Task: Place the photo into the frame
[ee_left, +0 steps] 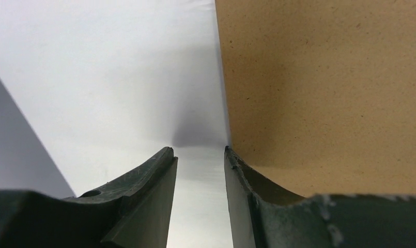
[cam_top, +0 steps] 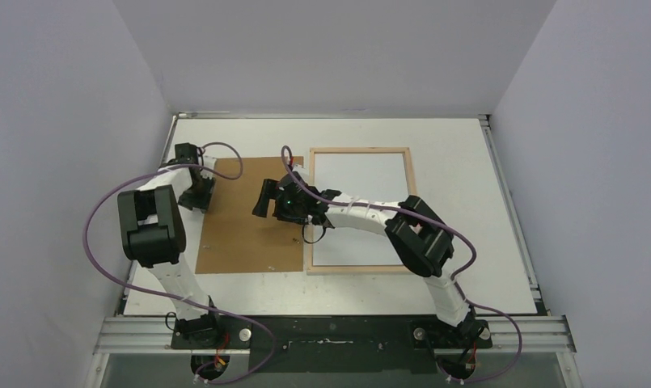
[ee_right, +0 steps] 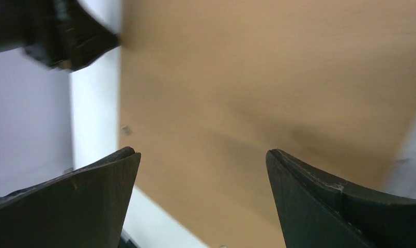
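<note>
The frame [cam_top: 359, 149], thin light wood, lies flat right of centre. A white sheet fills it, apparently the photo [cam_top: 370, 178] with its plain back up. My right gripper [cam_top: 264, 199] [ee_right: 203, 152] hovers open over the brown backing panel [cam_top: 241, 234] [ee_right: 247, 77], left of the frame, with nothing between its fingers. My left gripper [cam_top: 199, 196] [ee_left: 200, 150] is low at the panel's [ee_left: 324, 93] left edge. Its jaws stand a little apart with only bare table between them, and the right finger [ee_left: 236, 170] sits at the panel's edge.
White walls close in the table [cam_top: 459, 275] on the left, back and right. The right arm [cam_top: 370, 217] reaches across the frame's middle. Purple cables [cam_top: 225, 162] loop above both arms. The left gripper [ee_right: 66, 36] shows at the top left of the right wrist view.
</note>
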`<state>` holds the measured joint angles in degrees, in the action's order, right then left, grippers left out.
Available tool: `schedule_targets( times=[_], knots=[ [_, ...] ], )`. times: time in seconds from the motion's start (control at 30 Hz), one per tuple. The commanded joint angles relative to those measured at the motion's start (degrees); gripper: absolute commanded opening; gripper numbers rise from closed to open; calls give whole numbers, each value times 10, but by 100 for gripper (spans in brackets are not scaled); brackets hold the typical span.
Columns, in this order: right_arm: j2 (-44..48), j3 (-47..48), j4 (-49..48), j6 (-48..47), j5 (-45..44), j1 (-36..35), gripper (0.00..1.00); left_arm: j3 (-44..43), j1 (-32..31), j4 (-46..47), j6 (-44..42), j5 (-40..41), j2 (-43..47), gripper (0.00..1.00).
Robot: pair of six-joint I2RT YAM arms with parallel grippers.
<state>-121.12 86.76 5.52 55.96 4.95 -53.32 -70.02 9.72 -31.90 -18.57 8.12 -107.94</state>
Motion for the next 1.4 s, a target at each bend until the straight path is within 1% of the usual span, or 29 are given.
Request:
schedule_targets(
  times=[0.0, 0.03, 0.1, 0.17, 0.3, 0.33, 0.4, 0.5, 0.57, 0.9, 1.37],
  knots=[
    [67, -10, -83, 32, 34, -13, 98, 9, -21, -11, 28, -81, -21, 38],
    [68, -10, -83, 33, 35, -13, 98, 9, -22, -12, 28, -95, -20, 38],
    [69, -2, -71, 25, 26, -14, 98, 9, -23, -13, 29, -90, -16, 38],
    [64, 25, -13, -4, -10, -15, 98, 11, -21, -16, 26, -86, -14, 38],
    [34, 100, 118, -80, -128, -27, 100, 9, 1, -20, 24, -71, -6, 37],
    [22, 111, 142, -93, -144, -31, 100, 6, 7, -21, 25, -73, -2, 37],
    [6, 114, 170, -104, -154, -34, 96, 1, 19, -26, 24, -77, 6, 37],
    [5, 71, 160, -98, -159, -33, 96, -10, 32, -39, 20, -81, 17, 37],
    [8, 51, 151, -96, -164, -29, 96, -16, 39, -48, 19, -100, 24, 37],
    [8, 20, 139, -90, -158, -15, 96, -20, 52, -58, 11, -110, 44, 37],
    [27, -26, 125, -87, -160, 15, 97, -15, 56, -54, 9, -109, 36, 38]
  ],
)
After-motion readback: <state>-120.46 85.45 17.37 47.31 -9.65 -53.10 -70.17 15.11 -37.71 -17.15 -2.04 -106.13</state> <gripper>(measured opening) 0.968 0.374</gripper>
